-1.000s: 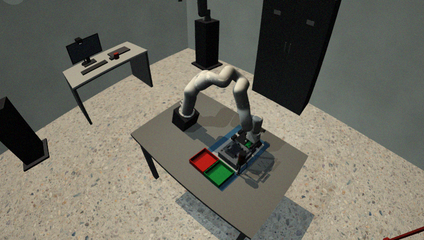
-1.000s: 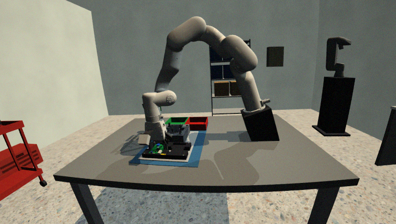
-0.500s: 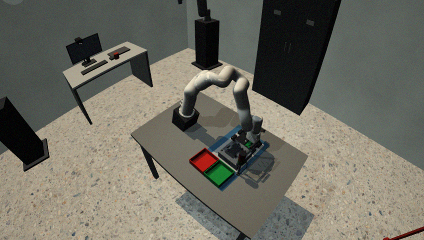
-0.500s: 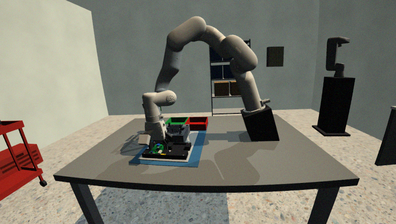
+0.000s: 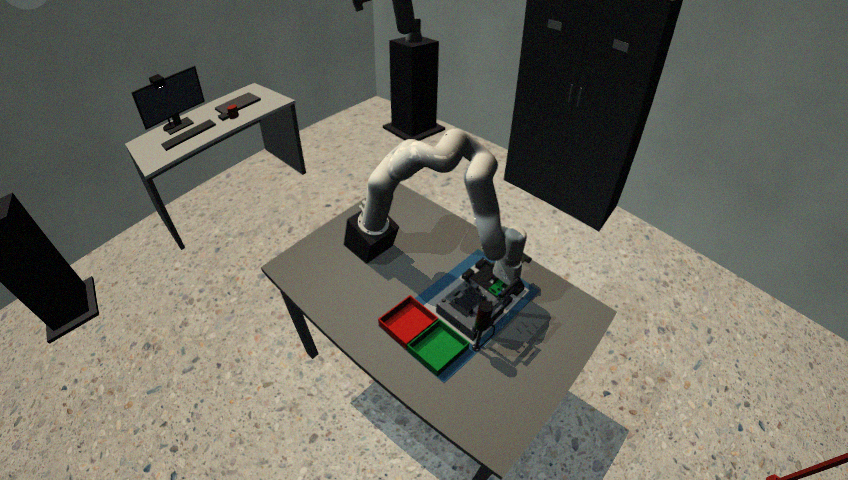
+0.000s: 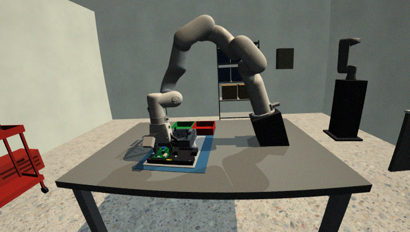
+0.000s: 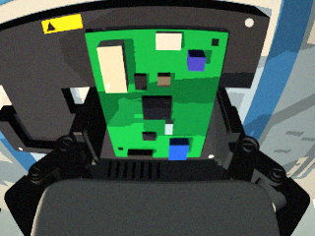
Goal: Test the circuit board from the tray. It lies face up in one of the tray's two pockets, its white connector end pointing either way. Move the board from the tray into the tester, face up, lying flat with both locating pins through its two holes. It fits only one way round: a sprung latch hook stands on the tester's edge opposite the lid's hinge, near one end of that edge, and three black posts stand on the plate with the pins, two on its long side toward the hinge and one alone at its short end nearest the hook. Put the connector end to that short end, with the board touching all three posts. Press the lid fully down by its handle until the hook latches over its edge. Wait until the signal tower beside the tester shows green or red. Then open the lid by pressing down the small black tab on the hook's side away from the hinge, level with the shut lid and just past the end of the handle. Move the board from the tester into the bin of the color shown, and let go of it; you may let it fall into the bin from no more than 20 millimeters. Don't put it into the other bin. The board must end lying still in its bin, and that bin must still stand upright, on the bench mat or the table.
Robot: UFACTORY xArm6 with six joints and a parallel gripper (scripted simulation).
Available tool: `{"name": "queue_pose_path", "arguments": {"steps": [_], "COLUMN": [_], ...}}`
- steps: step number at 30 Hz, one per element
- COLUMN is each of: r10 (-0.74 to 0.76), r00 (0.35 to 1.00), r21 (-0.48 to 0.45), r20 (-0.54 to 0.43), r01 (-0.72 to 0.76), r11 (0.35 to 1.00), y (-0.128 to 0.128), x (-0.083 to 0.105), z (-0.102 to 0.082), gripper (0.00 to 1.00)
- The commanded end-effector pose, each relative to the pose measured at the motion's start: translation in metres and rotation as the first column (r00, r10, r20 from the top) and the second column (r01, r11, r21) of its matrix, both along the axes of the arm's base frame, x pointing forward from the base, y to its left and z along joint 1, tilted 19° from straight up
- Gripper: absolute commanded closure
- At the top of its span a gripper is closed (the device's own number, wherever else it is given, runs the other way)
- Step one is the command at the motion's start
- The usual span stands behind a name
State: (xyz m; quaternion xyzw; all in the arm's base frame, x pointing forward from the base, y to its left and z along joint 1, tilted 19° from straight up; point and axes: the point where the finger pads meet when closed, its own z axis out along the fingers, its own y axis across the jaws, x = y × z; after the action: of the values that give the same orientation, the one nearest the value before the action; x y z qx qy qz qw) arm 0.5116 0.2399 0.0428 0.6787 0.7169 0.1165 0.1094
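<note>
The task is at its first step, and none of the later steps look done. The circuit board [image 7: 157, 88] is face up just above a pocket of the black tray [image 7: 39, 59], on the far side of the tray from the tester [image 6: 183, 137]. The tool [image 7: 157, 133] is down over it, one finger along each long edge of the board. Judging by how closely the fingers hug those edges, the tool has closed on the board across its width, and the board is already lifted a little out of the pocket. A pale block, probably the white connector, sits toward the board's end farthest from the wrist camera.

What is left is nearly everything:
- lift the board clear and seat it on the tester's pins, against the three posts
- press the lid down until it latches
- wait for the signal tower [image 5: 483, 318]
- release the lid
- drop the board into the bin of the colour shown

In the exterior view, the tray pocket nearer the tester shows only dark plastic. No green board shows on the tester, and its lid parts are too small to read. On the tester's side away from the tray stand the red bin [image 5: 409, 320] and the green bin [image 5: 439, 346]. They touch each other and are upright on the surface [image 6: 258, 166]. Each shows only its own coloured floor.
</note>
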Motion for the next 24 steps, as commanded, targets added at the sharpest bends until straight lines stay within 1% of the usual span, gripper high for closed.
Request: {"name": "queue_pose_path", "arguments": {"steps": [1,7,20,24], "r10": [0.000,0.000,0.000,0.000], "r00": [1.000,1.000,1.000,1.000], "r21": [0.002,0.002,0.002,0.002], "r20": [0.004,0.004,0.004,0.004], "r01": [0.000,0.000,0.000,0.000], "r11": [1.000,1.000,1.000,1.000], "y": [0.001,0.000,0.000,0.000], "x": [-0.001,-0.004,-0.005,-0.006], "z": [0.009,0.016,0.019,0.023], "gripper": [0.21,0.21,0.21,0.21]}}
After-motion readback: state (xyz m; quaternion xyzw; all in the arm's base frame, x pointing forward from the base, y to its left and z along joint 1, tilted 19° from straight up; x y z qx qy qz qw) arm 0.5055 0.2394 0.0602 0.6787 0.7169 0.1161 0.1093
